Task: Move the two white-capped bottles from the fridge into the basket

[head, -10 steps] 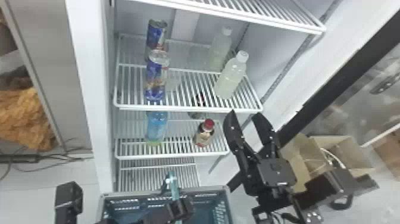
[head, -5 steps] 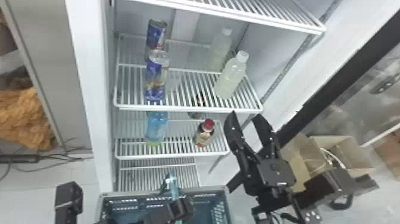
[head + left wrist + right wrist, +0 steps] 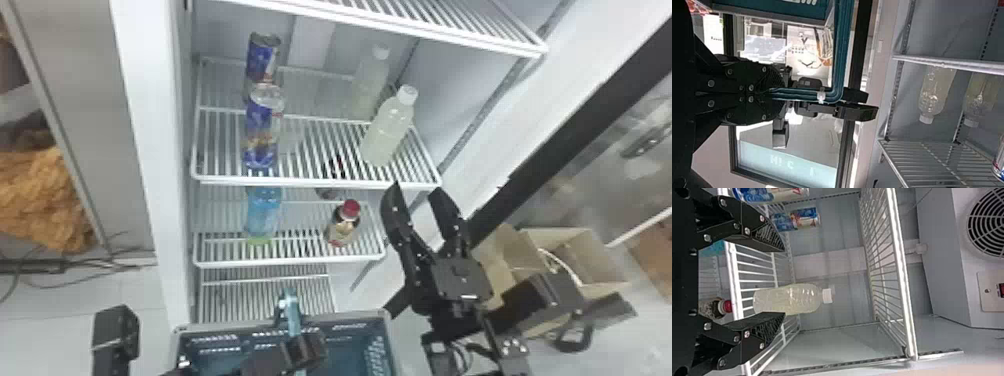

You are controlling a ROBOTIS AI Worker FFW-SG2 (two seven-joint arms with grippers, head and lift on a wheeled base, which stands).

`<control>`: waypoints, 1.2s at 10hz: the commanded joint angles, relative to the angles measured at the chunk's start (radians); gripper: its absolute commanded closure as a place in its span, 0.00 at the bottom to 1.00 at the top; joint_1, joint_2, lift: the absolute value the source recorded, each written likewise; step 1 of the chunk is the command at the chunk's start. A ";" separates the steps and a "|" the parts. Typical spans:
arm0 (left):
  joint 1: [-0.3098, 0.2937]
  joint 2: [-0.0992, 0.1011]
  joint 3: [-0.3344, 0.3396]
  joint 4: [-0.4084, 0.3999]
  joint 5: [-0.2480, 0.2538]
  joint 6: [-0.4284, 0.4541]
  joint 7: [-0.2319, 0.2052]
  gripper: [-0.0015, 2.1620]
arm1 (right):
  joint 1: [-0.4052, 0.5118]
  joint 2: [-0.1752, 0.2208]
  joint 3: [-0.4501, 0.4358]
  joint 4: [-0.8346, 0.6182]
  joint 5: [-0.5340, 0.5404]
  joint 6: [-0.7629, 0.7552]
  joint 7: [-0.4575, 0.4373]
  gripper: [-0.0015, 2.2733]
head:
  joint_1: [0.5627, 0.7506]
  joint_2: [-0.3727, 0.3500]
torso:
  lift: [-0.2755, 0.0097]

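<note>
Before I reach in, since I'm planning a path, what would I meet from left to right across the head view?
Brown fluffy bundle → blue bottle → red-capped bottle → front white-capped bottle → cardboard box.

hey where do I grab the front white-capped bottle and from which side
Probably mid-body on the front bottle, right claw coming level from the fridge's open front, one finger each side: it stands upright, round-bodied, near the shelf's front edge, with the rear bottle behind.

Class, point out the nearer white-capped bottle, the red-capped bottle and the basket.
Nearer white-capped bottle (image 3: 387, 131): head view, middle of its body.
Red-capped bottle (image 3: 343, 226): head view, its body below the cap.
Basket (image 3: 350, 316): head view, its rim.
</note>
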 commanded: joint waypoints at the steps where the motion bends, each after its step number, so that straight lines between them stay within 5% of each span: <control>1: 0.001 0.000 0.000 0.000 0.001 0.000 0.000 0.55 | -0.053 0.001 -0.009 0.053 0.000 -0.007 0.002 0.22 | 0.70 0.03 | 0.97; 12: -0.009 0.002 -0.008 -0.002 0.007 0.000 0.000 0.55 | -0.404 -0.036 -0.027 0.362 0.038 0.012 0.071 0.08 | 0.70 0.03 | 0.97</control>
